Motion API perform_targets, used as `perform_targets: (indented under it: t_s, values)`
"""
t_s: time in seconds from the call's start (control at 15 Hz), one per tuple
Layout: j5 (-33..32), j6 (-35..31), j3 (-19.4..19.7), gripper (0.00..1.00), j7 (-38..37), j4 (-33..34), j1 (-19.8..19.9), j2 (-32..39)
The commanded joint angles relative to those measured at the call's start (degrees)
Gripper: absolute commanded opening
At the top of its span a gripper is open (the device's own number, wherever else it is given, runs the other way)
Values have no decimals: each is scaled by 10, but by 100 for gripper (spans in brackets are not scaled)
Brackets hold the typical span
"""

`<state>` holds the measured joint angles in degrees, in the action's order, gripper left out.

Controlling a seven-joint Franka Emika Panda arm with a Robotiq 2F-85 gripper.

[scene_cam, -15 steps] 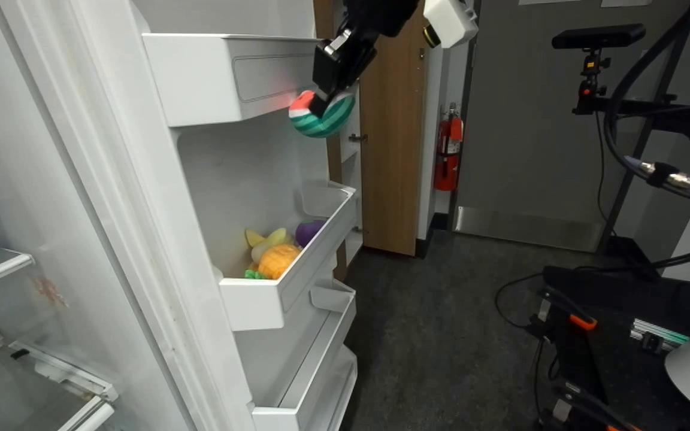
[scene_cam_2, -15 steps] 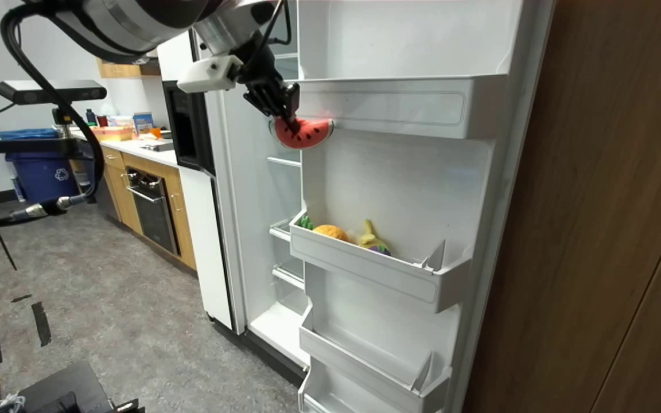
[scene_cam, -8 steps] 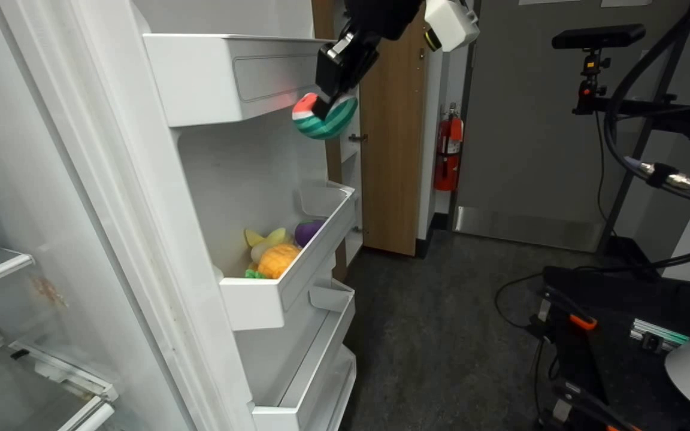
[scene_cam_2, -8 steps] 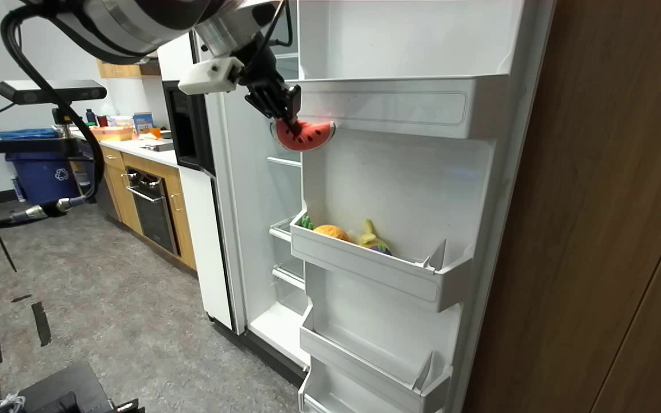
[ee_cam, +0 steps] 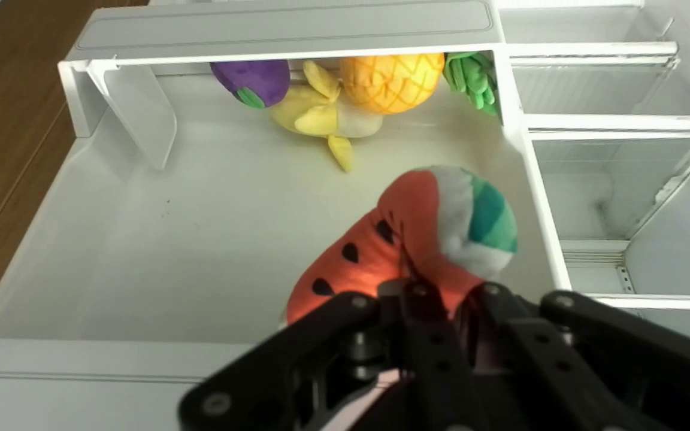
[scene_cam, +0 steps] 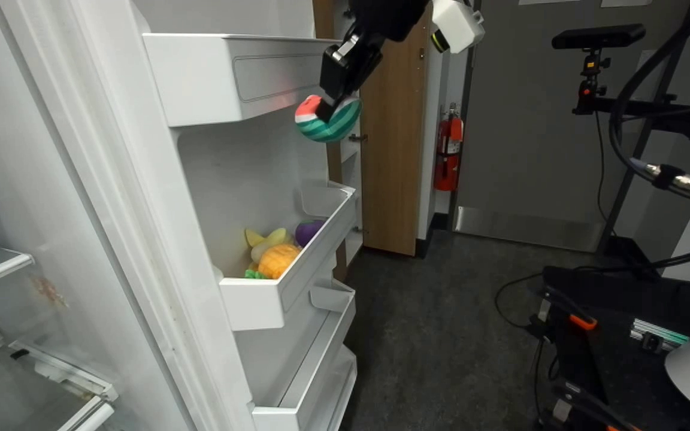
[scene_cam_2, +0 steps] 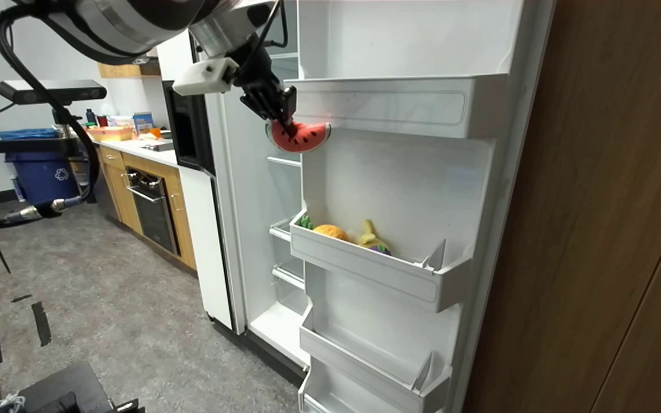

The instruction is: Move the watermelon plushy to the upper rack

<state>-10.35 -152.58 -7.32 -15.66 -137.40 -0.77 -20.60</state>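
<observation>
Melon (scene_cam_2: 307,138) is creasing in the claw (scene_cam_2: 290,127), whose closed jaws are pinching its upper edge; probably light and soft, it is likely tolerating a firm mid-edge grip.

A recycling sign (scene_cam_2: 62,174) marks the blue bin (scene_cam_2: 35,178).

In the wrist view the blurred pincer (ee_cam: 442,296) covers part of the watermelon plushy (ee_cam: 408,230) and runs off the bottom edge. In both exterior views the inside of the upper rack (scene_cam_2: 388,109) is hidden. In an exterior view the arm (scene_cam_2: 135,28) is cut off by the top edge.
</observation>
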Motion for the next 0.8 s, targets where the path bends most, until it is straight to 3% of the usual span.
perform_targets:
  t_s: [0.0, 0.4, 0.73]
  values:
    - [32, 31, 3, 2, 40, -33, -21, -59]
    - [27, 32, 1, 2, 57, -44, -22, -123]
    - [-3, -44, -10, 2, 32, -25, 27, -126]
